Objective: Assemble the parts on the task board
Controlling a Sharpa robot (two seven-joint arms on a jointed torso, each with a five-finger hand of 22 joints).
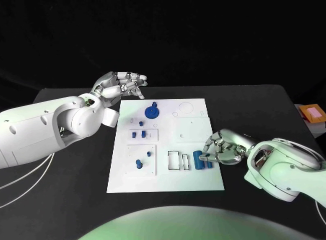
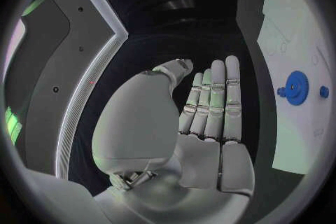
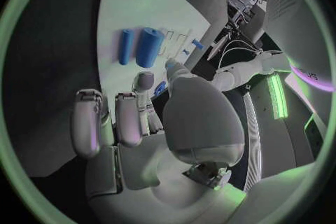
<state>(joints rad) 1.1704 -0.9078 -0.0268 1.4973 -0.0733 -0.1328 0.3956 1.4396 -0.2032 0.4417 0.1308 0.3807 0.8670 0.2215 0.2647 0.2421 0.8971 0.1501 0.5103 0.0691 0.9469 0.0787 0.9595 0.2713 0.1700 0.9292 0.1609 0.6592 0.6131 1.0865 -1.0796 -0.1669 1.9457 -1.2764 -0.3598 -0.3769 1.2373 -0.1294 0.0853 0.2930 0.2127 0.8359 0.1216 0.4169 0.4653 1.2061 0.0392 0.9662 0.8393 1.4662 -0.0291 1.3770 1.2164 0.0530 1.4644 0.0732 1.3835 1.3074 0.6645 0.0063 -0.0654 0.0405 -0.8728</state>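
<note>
A: Where is everything, taking the white board (image 1: 195, 181) as the centre?

B: The board lies flat on the black table (image 1: 264, 107). Small blue parts sit on it: a round gear (image 1: 152, 111) near its far end, small pegs (image 1: 135, 134) down its left side, and two blue cylinders (image 1: 202, 160) near its right edge.

A: And the hands?

B: The right hand (image 1: 222, 149) is at the board's right edge, its fingers curled down at the cylinders, likely to pick one up. Whether it actually grips one, I cannot tell. The left hand (image 1: 121, 84) is off the board's far left corner, holding nothing, probably waiting clear.

A: Do the wrist cameras add anything?

B: The right wrist view shows the two cylinders (image 3: 142, 47) lying side by side beyond the fingertips (image 3: 144, 80). The left wrist view shows the left hand (image 2: 203, 123) with straight fingers, empty, and the gear (image 2: 297, 87) beside it.
</note>
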